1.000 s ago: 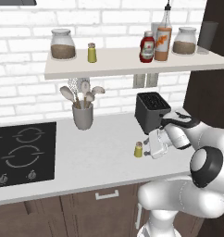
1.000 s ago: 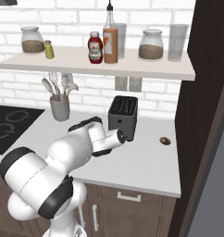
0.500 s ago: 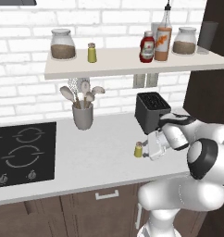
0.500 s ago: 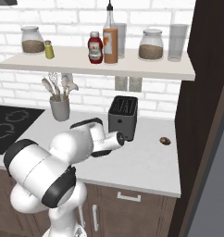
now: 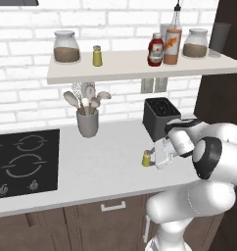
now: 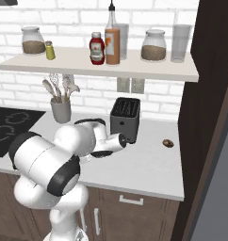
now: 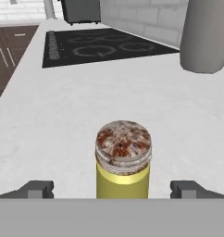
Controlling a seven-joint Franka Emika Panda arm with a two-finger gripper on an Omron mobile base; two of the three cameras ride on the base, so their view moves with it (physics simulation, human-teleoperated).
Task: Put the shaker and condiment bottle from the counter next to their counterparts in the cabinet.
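Shaker [image 5: 147,158] upright on counter [image 5: 101,162], claw [image 5: 155,159] just beside it, toaster [image 5: 161,116] behind

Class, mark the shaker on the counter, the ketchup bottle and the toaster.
shaker [image 7: 122,159], hand view, its body below the cap.
ketchup bottle [image 5: 155,50], left base view, its label.
toaster [image 6: 124,118], right base view, its front.

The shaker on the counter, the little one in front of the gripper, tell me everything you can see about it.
The shaker is a small upright cylinder with a dull yellow body and a ribbed, rust-speckled tan cap. It stands alone on the white counter, in front of the black toaster and well back from the front edge. The open gripper is level with it, one fingertip on each side, neither touching. Whether it holds anything cannot be told.
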